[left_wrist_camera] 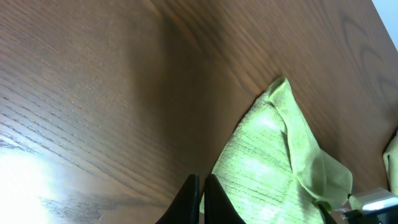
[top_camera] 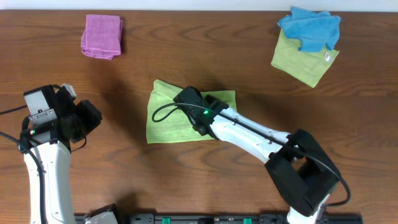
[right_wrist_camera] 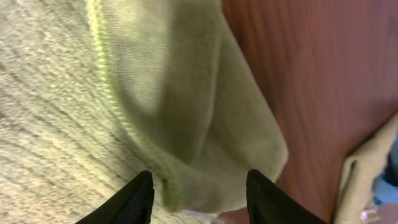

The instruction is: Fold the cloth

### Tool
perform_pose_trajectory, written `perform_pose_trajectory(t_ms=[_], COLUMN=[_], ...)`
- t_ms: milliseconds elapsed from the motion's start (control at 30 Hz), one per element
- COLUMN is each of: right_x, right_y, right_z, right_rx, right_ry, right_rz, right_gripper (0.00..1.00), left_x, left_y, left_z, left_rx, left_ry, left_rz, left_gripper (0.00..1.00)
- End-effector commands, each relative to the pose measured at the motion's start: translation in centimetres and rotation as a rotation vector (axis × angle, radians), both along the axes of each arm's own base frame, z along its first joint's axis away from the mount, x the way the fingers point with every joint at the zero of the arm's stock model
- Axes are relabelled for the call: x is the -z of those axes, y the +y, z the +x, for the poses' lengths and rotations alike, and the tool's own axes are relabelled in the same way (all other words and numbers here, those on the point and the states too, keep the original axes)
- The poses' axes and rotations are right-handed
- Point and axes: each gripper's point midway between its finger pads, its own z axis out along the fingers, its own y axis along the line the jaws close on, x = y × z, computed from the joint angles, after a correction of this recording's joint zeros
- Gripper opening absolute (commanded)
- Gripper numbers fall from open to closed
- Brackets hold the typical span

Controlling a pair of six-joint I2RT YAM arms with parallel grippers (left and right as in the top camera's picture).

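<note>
I worried the right gripper might grab only the top layer of the fat fold. Then the cloth could slip out or drag crooked. Its fingers were spread, one on each side of that fold, not pinching yet as far as I could see. The left gripper was pressed together, holding nothing, off to the side, so nothing pinned the cloth down. The cloth lay in the middle of the table, soft, lime green and rumpled, with one edge rolled over.
</note>
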Motion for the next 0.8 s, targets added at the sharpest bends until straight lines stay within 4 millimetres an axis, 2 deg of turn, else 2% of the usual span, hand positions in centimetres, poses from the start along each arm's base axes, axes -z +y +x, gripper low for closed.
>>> perform_pose_trajectory(t_ms=[0,67,100,133,233,333,467,533,600,767], right_x=[-0.4,-0.4,-0.4,-0.5,-0.8,-1.8,-2.9,-3.3,-3.7,-4.5], right_y=[-0.8,-0.7,-0.7,-0.6,-0.2,-0.1,-0.5,-1.0,-1.7,-2.0], right_z=[0.6,0.6,0.7,0.8,1.3,2.9,5.1,6.1,7.1,8.6], right_rx=[0.019,0.019,0.02,0.02,0.022,0.044,0.07,0.094,0.123,0.144], right_ry=[-0.033,-0.035,-0.037,-0.041,-0.068,-0.144,-0.217,-0.24,-0.266,-0.29], right_rz=[-0.026,-0.023,-0.021,-0.017,0.003,0.018,0.055,0.075,0.097,0.155], right_gripper=[0.42,0.24,0.08,0.01,0.01,0.01,0.01,0.01,0.01,0.01], left_x=[-0.2,-0.2,-0.2,-0.2,-0.1,0.3,2.5,3.9,5.1,5.9], left_y=[-0.1,-0.1,-0.1,-0.1,-0.4,-1.7,-3.6,-5.1,-7.6,-11.5], left_z=[-0.1,-0.1,-0.1,-0.1,-0.3,-0.5,-1.7,-2.5,-3.1,-2.8], left_rx=[0.02,0.02,0.02,0.02,0.03,0.092,0.145,0.187,0.257,0.326], left_ry=[-0.013,-0.012,-0.012,-0.011,-0.005,-0.004,0.048,0.074,0.066,-0.008], left_rz=[0.01,0.009,0.01,0.009,0.0,-0.017,-0.041,-0.066,-0.132,-0.259], left_gripper=[0.06,0.06,0.06,0.06,0.06,0.06,0.06,0.06,0.06,0.06])
